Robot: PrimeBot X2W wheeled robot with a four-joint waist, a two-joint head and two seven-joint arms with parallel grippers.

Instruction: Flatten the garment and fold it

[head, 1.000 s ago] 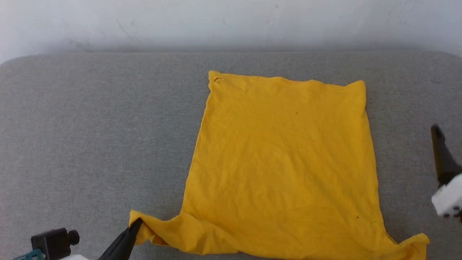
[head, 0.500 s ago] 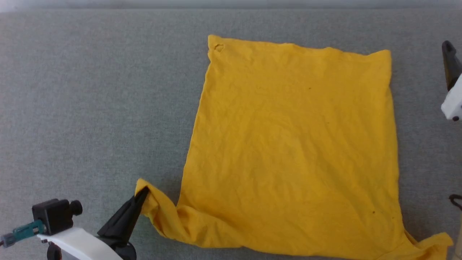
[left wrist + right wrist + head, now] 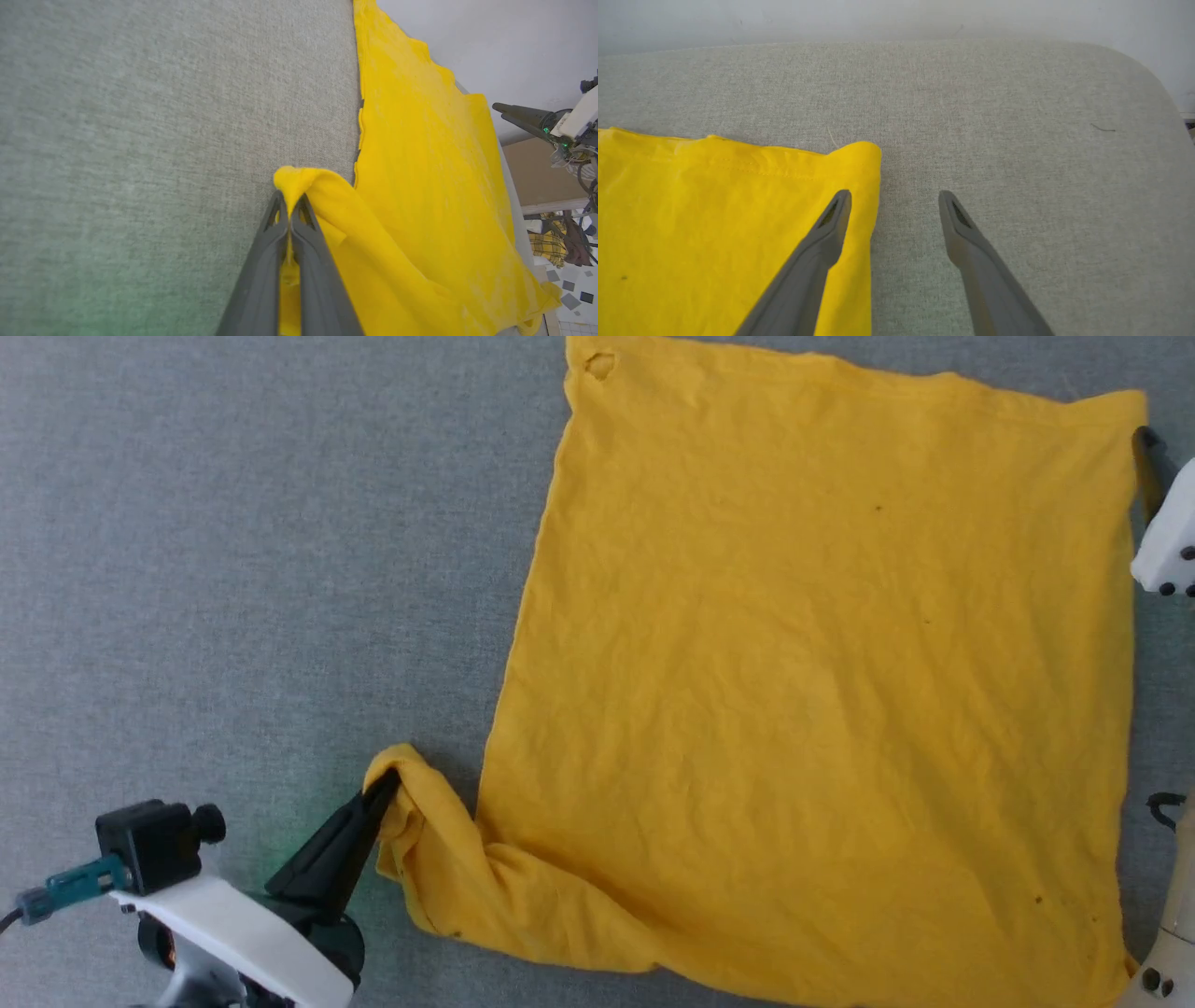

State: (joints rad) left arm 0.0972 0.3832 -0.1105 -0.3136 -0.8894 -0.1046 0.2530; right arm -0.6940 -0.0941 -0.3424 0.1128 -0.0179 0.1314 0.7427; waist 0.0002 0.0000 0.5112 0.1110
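Note:
The garment (image 3: 803,691), bright yellow and plain on the side facing up, lies spread on the grey surface. Its near-left sleeve is bunched and raised, and my left gripper (image 3: 385,791) is shut on the tip of that sleeve (image 3: 299,186). My right gripper (image 3: 894,200) hovers open at the garment's far-right corner (image 3: 859,154), one finger over the cloth's edge and the other over bare grey cloth. That same gripper (image 3: 1150,457) appears in the head view at the right edge, beside the corner. The garment's front is hidden underneath.
The grey padded table (image 3: 233,569) has free room to the left of the garment. Its rounded far-right corner (image 3: 1143,70) meets a pale wall. Clutter and a brown board (image 3: 537,172) lie beyond the table's edge in the left wrist view.
The head camera has tilted down and closer, so the wall has left view. My left gripper has lowered the sleeve slightly inward. My right gripper has moved forward to the far-right corner.

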